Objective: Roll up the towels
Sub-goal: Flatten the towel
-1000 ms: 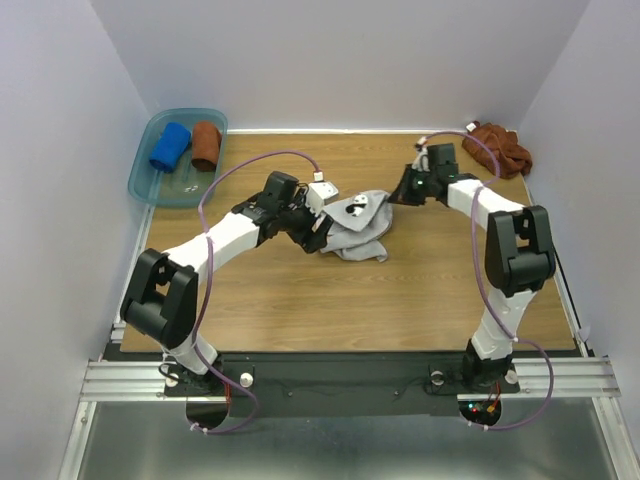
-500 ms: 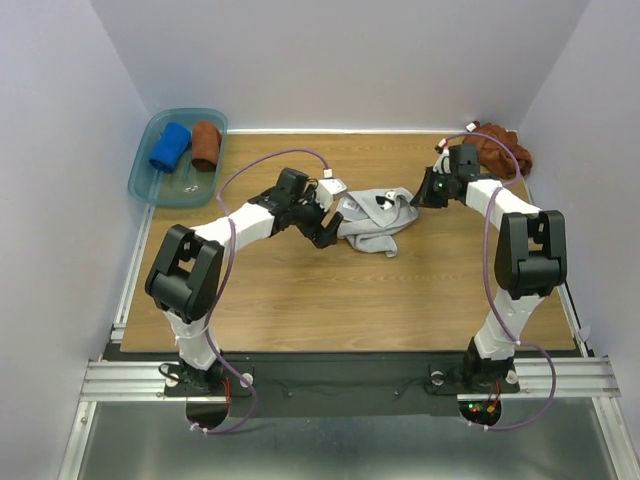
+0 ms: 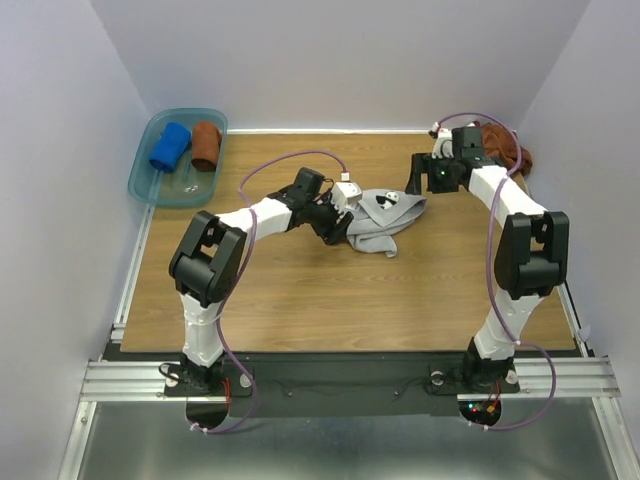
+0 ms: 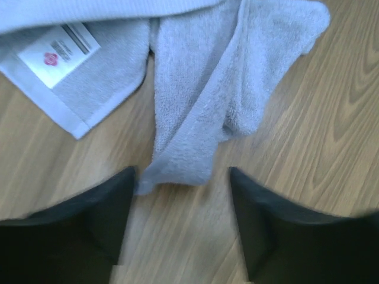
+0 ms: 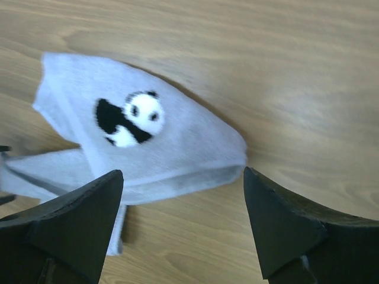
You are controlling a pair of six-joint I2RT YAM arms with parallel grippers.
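A light grey towel (image 3: pixel 383 222) lies crumpled on the wooden table (image 3: pixel 300 300), mid-back. Its panda print (image 5: pixel 127 115) faces up on a folded flap (image 5: pixel 183 148), and a white label (image 4: pixel 59 47) shows near another corner. My left gripper (image 3: pixel 335 224) is open at the towel's left side, with a narrow towel end (image 4: pixel 183 160) just ahead of its fingertips (image 4: pixel 118 195). My right gripper (image 3: pixel 421 181) is open above the towel's right corner and holds nothing. A rust-brown towel (image 3: pixel 512 150) sits bunched at the back right, partly behind the right arm.
A translucent blue tub (image 3: pixel 146 170) stands at the back left with a blue roll (image 3: pixel 170 146) and a brown roll (image 3: pixel 206 146) in it. White walls close in the table on three sides.
The right gripper has opened and let go of the grey towel's corner, after pulling it rightward. The left arm has followed to the right, and the towel still lies crumpled.
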